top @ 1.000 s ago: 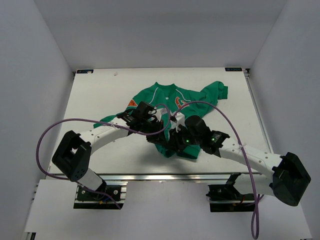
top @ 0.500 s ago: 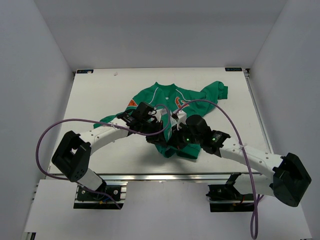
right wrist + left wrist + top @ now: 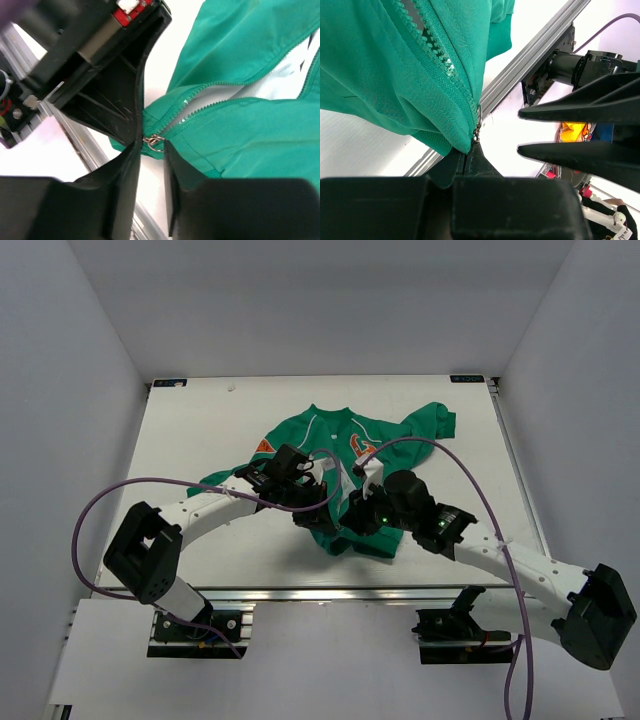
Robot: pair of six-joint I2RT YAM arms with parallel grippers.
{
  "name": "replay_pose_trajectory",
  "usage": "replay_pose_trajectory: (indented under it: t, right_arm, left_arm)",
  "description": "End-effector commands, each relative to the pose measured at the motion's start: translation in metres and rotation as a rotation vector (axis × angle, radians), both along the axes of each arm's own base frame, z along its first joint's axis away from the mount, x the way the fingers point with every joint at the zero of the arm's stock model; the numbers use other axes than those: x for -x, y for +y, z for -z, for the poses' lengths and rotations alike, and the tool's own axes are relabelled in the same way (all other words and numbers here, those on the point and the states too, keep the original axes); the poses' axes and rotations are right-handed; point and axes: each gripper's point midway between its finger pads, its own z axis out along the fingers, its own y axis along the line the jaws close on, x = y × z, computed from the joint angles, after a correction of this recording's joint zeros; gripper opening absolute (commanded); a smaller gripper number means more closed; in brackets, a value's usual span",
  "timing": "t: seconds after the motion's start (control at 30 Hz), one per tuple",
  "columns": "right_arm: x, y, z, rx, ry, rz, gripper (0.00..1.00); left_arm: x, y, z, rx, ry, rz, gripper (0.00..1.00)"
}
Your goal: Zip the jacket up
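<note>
The green jacket (image 3: 345, 435) lies on the white table (image 3: 200, 430), its front zip open and the orange logo up. My left gripper (image 3: 322, 510) is shut on the bottom hem just beside the zip; in the left wrist view (image 3: 466, 152) the metal zip pull (image 3: 478, 125) hangs right above its tips. My right gripper (image 3: 347, 523) meets it from the right. In the right wrist view (image 3: 150, 145) its jaws stand a little apart, with the pull ring (image 3: 154, 141) between the tips. The zip teeth part above it over the pale lining (image 3: 280, 85).
The aluminium rail (image 3: 330, 592) runs along the table's near edge just below the hem. Purple cables (image 3: 150, 483) loop over both arms and the jacket. White walls close in the back and both sides.
My right arm's forearm has swung out to the right and its wrist has turned, with the gripper staying at the hem. The left arm and the jacket have hardly moved.
</note>
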Motion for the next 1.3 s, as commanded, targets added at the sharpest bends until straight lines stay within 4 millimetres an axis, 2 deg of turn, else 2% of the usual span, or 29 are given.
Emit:
replay_pose_trajectory:
  t: [0.0,0.03,0.07,0.13,0.23,0.4,0.63,1.0,1.27]
  right_arm:
    - [-0.002,-0.004,-0.002,-0.027,-0.032,-0.017,0.34]
    - [-0.002,-0.004,-0.002,-0.048,-0.018,-0.039,0.36]
    - [-0.002,-0.005,0.000,-0.058,-0.010,-0.046,0.43]
    - [0.000,-0.006,0.006,-0.084,0.029,-0.083,0.46]
    - [0.001,-0.004,0.003,-0.149,0.042,-0.133,0.52]
    - [0.012,0.000,-0.006,-0.239,0.054,-0.233,0.55]
    - [0.018,-0.002,0.002,-0.268,0.123,-0.283,0.60]
    - [0.019,-0.005,0.008,-0.286,0.164,-0.299,0.60]
    - [0.031,-0.007,0.011,-0.305,0.220,-0.319,0.51]
  left_arm:
    - [0.006,-0.004,-0.017,0.059,-0.023,0.030,0.00]
    - [0.006,-0.004,-0.017,0.059,-0.024,0.030,0.00]
    - [0.005,-0.005,-0.017,0.067,-0.027,0.031,0.00]
    - [0.007,-0.005,-0.015,0.075,-0.021,0.032,0.00]
    - [0.011,-0.009,-0.019,0.120,-0.020,0.052,0.00]
    - [0.014,-0.012,-0.022,0.157,-0.010,0.066,0.00]
    - [0.018,-0.015,-0.028,0.207,-0.006,0.080,0.00]
    - [0.017,-0.016,-0.037,0.238,-0.018,0.079,0.00]
    - [0.014,-0.015,-0.035,0.218,-0.014,0.059,0.00]
